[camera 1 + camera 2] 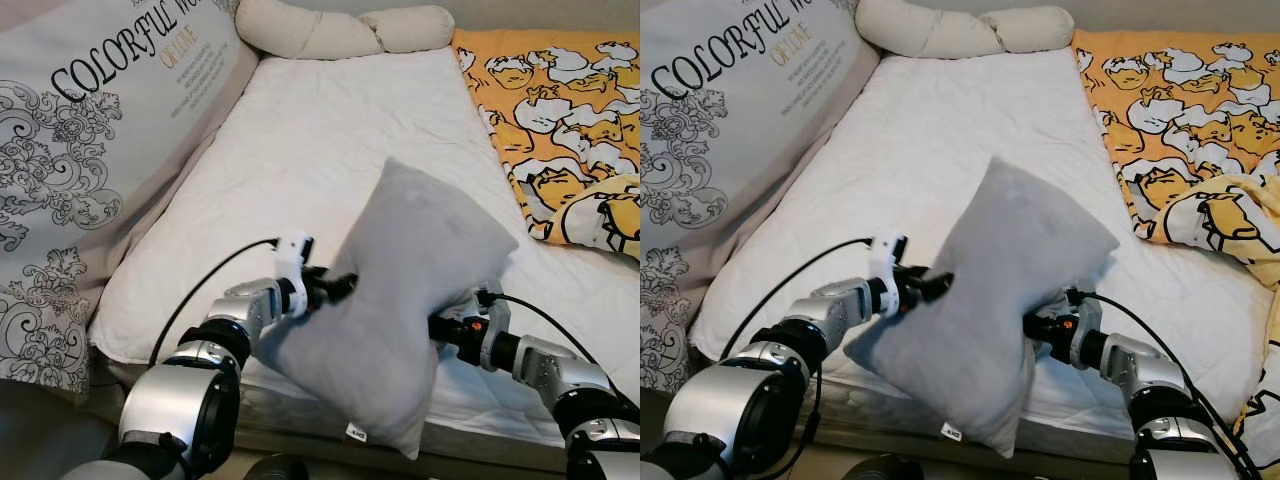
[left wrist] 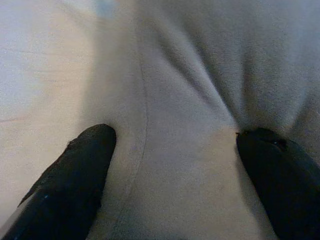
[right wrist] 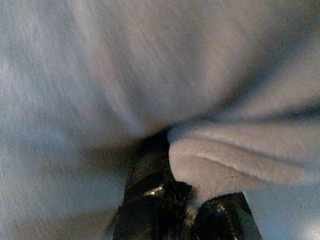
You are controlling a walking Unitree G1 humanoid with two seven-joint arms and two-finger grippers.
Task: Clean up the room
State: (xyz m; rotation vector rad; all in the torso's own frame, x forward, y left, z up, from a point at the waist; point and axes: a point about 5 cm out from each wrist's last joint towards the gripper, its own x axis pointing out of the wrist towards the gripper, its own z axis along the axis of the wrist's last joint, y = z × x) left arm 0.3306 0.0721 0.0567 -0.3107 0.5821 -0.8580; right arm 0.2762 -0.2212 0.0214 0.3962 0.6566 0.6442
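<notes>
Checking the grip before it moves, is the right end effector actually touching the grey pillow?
Touching. The right wrist view shows a fold of the grey pillow pinched between the right end effector's fingers.

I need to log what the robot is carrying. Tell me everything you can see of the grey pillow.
The grey pillow is plain, soft, with a fleecy cover and a small tag at its lower corner. It is held tilted, one corner up, above the near edge of the white mattress. The left tool presses its left side, fingers apart; the right tool pinches a fold on its right side.
</notes>
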